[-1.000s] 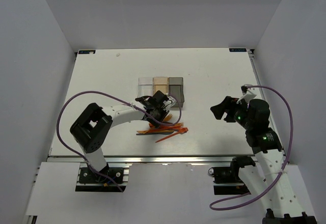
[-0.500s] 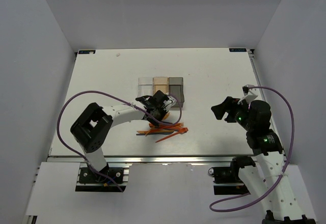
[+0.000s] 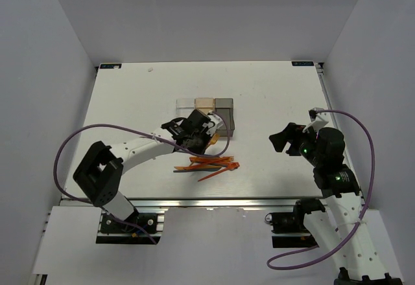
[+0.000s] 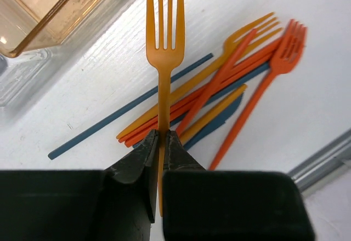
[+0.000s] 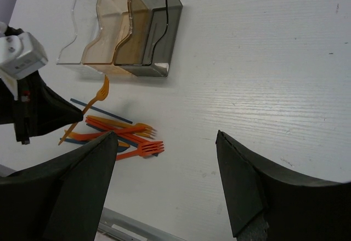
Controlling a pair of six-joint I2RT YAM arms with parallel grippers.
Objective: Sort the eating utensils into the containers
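Left pincer (image 4: 160, 142) clenched on an orange fork (image 4: 163, 38), mid-transfer; next, carry it ahead-left over the tan bin (image 4: 49, 5), then release

Left tool (image 4: 162, 139) tightly closed; right tool (image 5: 164, 142) wide open, well apart.

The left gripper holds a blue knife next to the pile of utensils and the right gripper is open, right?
Not quite. The left gripper holds an orange fork, not a blue knife; the left wrist view shows it. It is next to the pile of utensils, and the right gripper is open.
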